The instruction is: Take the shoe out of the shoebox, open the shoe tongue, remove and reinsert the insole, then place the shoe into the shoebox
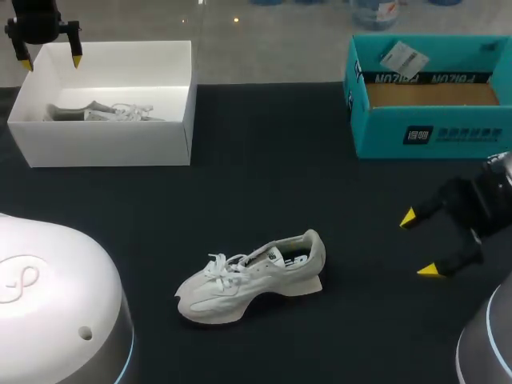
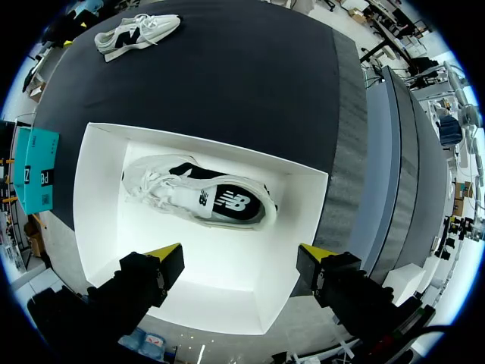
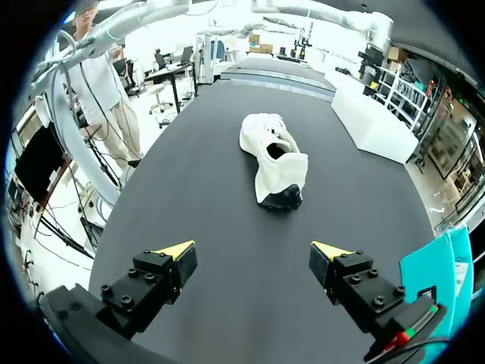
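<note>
Front-middle of desk (image 1: 272, 168): white shoe (image 1: 252, 276), toe toward left edge, heel toward right. Back-left corner: white shoebox (image 1: 104, 144) with second shoe (image 2: 201, 193) inside. Back-right corner: teal box (image 1: 432, 132). left gripper (image 1: 51, 62) above white shoebox, fingers spread, empty. right gripper (image 1: 420, 244) near right edge, fingers spread, empty, well apart from white shoe.

The left gripper (image 1: 51, 62), black with two bright yellow fingertips, hangs at about 10 o'clock in the head view, its fingers pointing straight down and spread wide apart. The right gripper (image 1: 420, 244), of the same black and yellow build, sits at about 4 o'clock, its fingers aimed toward 9 o'clock and also spread wide.
</note>
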Action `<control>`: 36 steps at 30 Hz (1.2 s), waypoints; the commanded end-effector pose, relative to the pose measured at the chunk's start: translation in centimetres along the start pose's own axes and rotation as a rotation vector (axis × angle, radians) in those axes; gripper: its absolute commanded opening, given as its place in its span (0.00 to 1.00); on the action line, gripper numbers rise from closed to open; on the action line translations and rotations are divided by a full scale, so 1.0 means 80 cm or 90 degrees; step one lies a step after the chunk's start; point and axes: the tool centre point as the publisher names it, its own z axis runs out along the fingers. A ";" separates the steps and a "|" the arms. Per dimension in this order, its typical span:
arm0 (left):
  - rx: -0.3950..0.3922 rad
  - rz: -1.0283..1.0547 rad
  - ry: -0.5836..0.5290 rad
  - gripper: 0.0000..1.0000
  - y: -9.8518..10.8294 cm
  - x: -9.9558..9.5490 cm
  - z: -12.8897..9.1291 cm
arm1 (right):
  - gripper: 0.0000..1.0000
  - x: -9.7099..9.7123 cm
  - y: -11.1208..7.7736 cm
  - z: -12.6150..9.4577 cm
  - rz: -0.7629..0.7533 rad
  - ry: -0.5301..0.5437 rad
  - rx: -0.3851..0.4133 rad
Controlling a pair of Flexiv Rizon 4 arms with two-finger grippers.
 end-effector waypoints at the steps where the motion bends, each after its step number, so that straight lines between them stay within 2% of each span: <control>1: 0.000 0.001 0.001 1.00 0.000 0.001 0.000 | 1.00 0.020 -0.019 -0.013 0.032 0.025 -0.012; 3: 0.000 0.001 0.001 1.00 0.000 0.001 0.000 | 1.00 0.024 -0.027 -0.013 0.052 0.013 -0.017; 9: 0.000 0.001 0.001 1.00 0.000 0.001 0.000 | 1.00 0.023 -0.054 -0.007 0.085 -0.095 -0.060; 13: 0.000 0.001 0.001 1.00 0.000 0.001 0.000 | 1.00 0.011 -0.069 -0.002 0.083 -0.111 -0.068; 17: 0.000 0.001 0.001 1.00 0.000 0.001 0.000 | 1.00 -0.001 -0.083 0.003 0.077 -0.103 -0.074; 24: 0.000 0.001 0.001 1.00 0.000 0.001 0.000 | 1.00 -0.012 -0.094 0.004 0.068 -0.105 -0.096; 36: 0.000 0.001 0.001 1.00 0.000 0.001 0.000 | 1.00 -0.012 -0.093 0.002 0.070 -0.102 -0.099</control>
